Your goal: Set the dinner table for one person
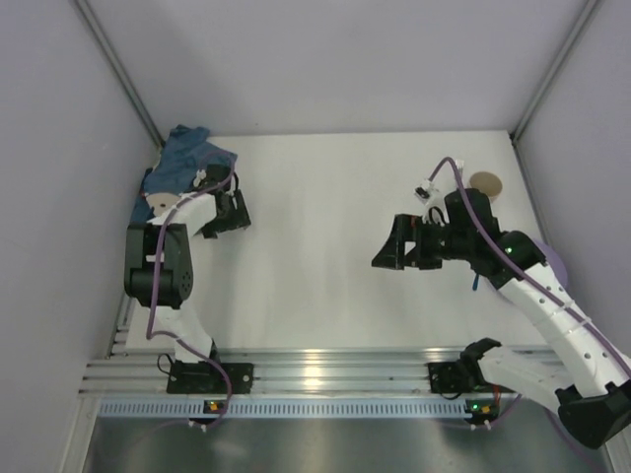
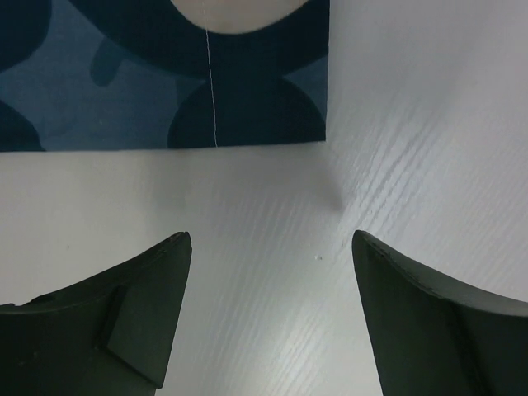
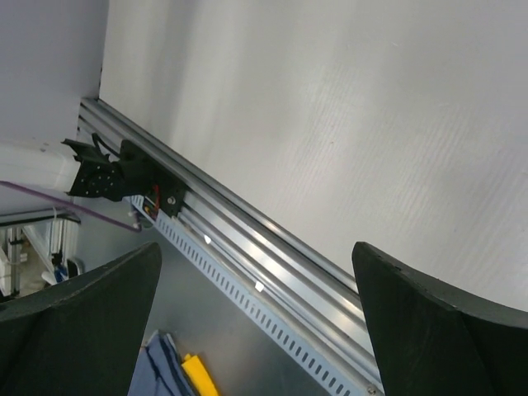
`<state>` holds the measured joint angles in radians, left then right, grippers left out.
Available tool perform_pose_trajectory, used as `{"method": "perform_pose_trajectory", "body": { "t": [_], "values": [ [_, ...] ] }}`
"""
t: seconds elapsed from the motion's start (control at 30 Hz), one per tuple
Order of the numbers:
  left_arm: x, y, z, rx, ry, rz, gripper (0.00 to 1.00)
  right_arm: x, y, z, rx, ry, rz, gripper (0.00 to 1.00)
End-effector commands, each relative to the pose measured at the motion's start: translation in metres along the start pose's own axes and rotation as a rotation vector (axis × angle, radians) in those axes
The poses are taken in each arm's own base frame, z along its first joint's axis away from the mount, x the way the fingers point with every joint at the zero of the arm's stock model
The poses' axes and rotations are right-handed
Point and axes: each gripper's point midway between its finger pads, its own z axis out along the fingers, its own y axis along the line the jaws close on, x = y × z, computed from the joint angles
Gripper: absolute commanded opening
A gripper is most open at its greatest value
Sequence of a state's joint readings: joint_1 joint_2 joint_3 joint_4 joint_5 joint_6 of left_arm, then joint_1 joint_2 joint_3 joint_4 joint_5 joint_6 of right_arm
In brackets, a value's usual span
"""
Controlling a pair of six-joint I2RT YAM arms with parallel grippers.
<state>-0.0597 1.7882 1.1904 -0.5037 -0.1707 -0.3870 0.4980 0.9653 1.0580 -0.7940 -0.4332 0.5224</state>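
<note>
So the left gripper (image 2: 271, 247) hangs open and empty just off the edge of the blue mat (image 2: 124, 91) in the far left corner of the dinner table (image 1: 315, 286), probably lining up a grab, while the right gripper (image 1: 391, 254) hovers over the right side, spread fully, holding nothing.

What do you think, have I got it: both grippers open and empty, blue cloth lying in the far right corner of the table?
Wrong corner. The blue cloth lies in the far left corner of the table, by the left arm; the top view shows it. The left gripper and right gripper are indeed open and empty.
</note>
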Motion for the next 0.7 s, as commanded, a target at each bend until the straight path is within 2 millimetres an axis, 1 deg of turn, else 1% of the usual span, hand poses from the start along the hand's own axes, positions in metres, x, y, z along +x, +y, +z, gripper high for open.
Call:
{"method": "perform_pose_trajectory", "body": {
  "t": [0.0,0.03,0.07,0.1,0.13,0.17,0.2,0.3,0.4,0.43,0.53,0.57,0.6,0.63,0.67],
  "values": [
    [-0.037,0.002,0.008,-0.053,-0.084,0.030,0.84,-0.014,-0.002,-0.004,0.043,-0.025,-0.005,1.00],
    [-0.045,0.002,0.009,-0.063,-0.095,0.034,0.83,-0.015,-0.004,-0.002,0.050,-0.021,-0.001,1.00],
    [-0.044,0.003,0.017,-0.080,-0.083,0.052,0.84,-0.017,-0.005,0.000,0.057,-0.017,0.003,1.00],
    [-0.051,0.005,0.017,-0.098,-0.095,0.060,0.83,-0.018,-0.005,0.003,0.058,-0.013,0.004,1.00],
    [-0.052,0.007,0.021,-0.117,-0.092,0.066,0.83,-0.019,-0.006,0.004,0.063,-0.011,0.009,1.00],
    [-0.048,0.010,0.027,-0.136,-0.070,0.080,0.83,-0.020,-0.008,0.008,0.069,-0.004,0.014,1.00],
    [-0.051,0.009,0.030,-0.138,-0.072,0.101,0.83,-0.022,-0.008,0.009,0.069,-0.005,0.015,1.00],
    [-0.045,0.010,0.043,-0.148,-0.036,0.134,0.82,-0.025,-0.011,0.018,0.078,0.010,0.031,1.00],
    [-0.036,0.013,0.055,-0.160,0.001,0.144,0.77,-0.028,-0.012,0.024,0.083,0.020,0.034,1.00],
    [-0.031,0.013,0.060,-0.157,0.018,0.146,0.69,-0.029,-0.013,0.026,0.085,0.024,0.037,1.00],
    [-0.025,0.013,0.066,-0.145,0.045,0.136,0.52,-0.032,-0.014,0.031,0.092,0.035,0.038,1.00],
    [-0.022,0.013,0.070,-0.139,0.061,0.132,0.41,-0.032,-0.015,0.033,0.093,0.040,0.038,1.00],
    [-0.021,0.013,0.071,-0.130,0.069,0.130,0.36,-0.033,-0.015,0.034,0.094,0.040,0.038,1.00],
    [-0.019,0.013,0.072,-0.123,0.078,0.128,0.29,-0.033,-0.016,0.035,0.096,0.043,0.036,1.00],
    [-0.017,0.013,0.074,-0.114,0.092,0.122,0.25,-0.033,-0.016,0.036,0.098,0.048,0.038,1.00]
  ]
}}
